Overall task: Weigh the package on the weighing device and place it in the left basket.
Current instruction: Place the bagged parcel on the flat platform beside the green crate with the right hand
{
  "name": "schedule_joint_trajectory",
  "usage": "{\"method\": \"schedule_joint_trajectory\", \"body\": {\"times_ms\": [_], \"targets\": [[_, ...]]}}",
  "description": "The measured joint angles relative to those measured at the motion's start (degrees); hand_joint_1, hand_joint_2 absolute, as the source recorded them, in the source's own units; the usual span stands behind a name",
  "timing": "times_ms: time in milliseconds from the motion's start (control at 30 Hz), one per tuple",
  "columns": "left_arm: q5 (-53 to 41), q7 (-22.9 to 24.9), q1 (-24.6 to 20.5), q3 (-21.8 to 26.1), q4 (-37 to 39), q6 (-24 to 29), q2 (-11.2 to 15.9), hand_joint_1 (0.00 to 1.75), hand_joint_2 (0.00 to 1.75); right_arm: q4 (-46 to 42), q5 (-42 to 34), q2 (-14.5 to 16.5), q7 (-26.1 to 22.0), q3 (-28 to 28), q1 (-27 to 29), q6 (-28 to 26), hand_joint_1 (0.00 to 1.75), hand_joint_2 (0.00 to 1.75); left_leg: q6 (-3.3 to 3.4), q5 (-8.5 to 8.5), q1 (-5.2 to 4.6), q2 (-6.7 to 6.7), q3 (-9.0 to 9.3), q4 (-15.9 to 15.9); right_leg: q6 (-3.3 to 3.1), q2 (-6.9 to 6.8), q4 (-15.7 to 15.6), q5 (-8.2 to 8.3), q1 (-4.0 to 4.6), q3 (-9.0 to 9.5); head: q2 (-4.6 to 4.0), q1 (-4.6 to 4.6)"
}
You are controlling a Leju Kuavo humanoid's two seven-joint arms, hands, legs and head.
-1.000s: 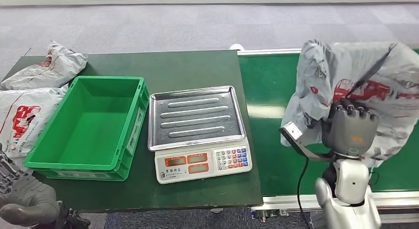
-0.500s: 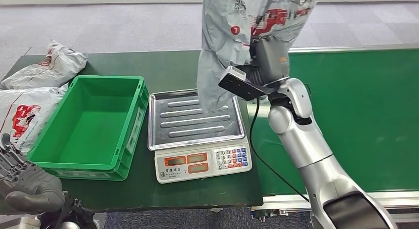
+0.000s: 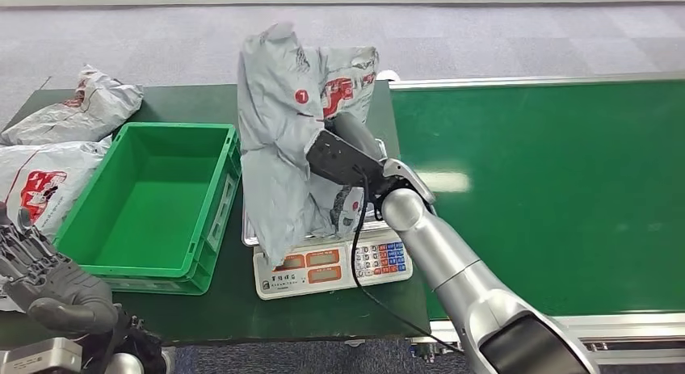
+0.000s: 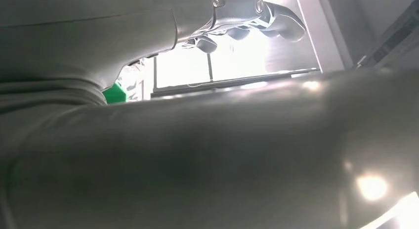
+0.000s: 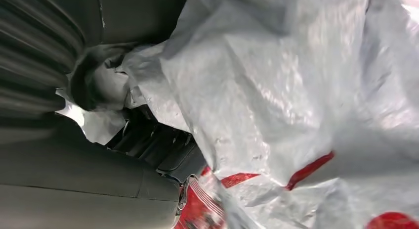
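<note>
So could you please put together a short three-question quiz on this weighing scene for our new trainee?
1. True or false: the green basket already has a package in it.
2. Which hand holds the grey package over the scale? A) left hand B) right hand C) a person's hand
3. Fill in: two more grey bags lie on the table to the ____ of the basket, from the head view.

Key
1. False: the basket is empty.
2. B: the right hand grips the package, while the left hand sits low near the table's front corner, holding nothing.
3. Left.
</note>
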Motion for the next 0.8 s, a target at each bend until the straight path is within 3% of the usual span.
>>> {"method": "schedule_joint_trajectory", "body": {"times_ms": [33,67,167,200,367,800], "targets": [[-0.34,0.36,0.0,0.03,-0.11,-0.05,-0.25,0.0,0.0,0.15,0.15,0.24,0.76,0.3,0.48,-0.16,1.75,1.75,0.0,0.0,0.0,0.0,-0.01,0.0,0.0,0.0,0.0,0.0,0.0,-0.01,0.0,0.0],[-0.71,0.79,0.01,0.1,-0.29,-0.09,-0.51,0.0,0.0,0.29,0.7,0.44,1.79,0.57,0.84,-0.63,1.47,1.75,0.0,0.0,0.0,0.0,-0.01,0.0,0.0,0.0,0.0,0.0,0.0,-0.01,0.0,0.0],[-1.8,2.06,0.02,0.34,-0.98,-0.19,-1.24,0.0,0.0,0.81,3.58,0.8,5.38,1.36,1.28,-2.74,0.2,1.75,0.0,0.0,0.0,0.0,-0.02,0.0,0.0,0.0,0.0,0.0,-0.01,-0.01,0.0,0.0],[-2.05,2.38,0.03,0.38,-1.19,-0.23,-1.43,0.0,0.0,1.08,4.92,0.85,6.8,1.69,1.28,-3.5,0.04,1.75,0.0,0.0,0.0,0.0,-0.02,0.0,0.0,0.0,0.0,0.0,-0.01,0.0,0.0,-0.01],[-3.29,3.97,0.13,0.46,-2.19,-0.77,-2.05,0.0,0.0,2.77,12.08,1.07,13.35,3.67,1.17,-7.62,0.0,1.75,0.0,0.01,0.0,0.0,-0.01,0.0,0.0,0.0,0.0,0.01,-0.01,0.0,0.0,0.0],[-4.16,4.81,0.16,0.53,-2.7,-0.8,-2.52,0.0,0.0,3.34,16.07,1.21,14.97,3.66,2.6,-8.42,0.0,1.75,0.0,0.0,0.0,0.0,-0.01,0.0,0.0,0.0,-0.01,0.01,0.0,-0.03,0.0,-0.01]]}}
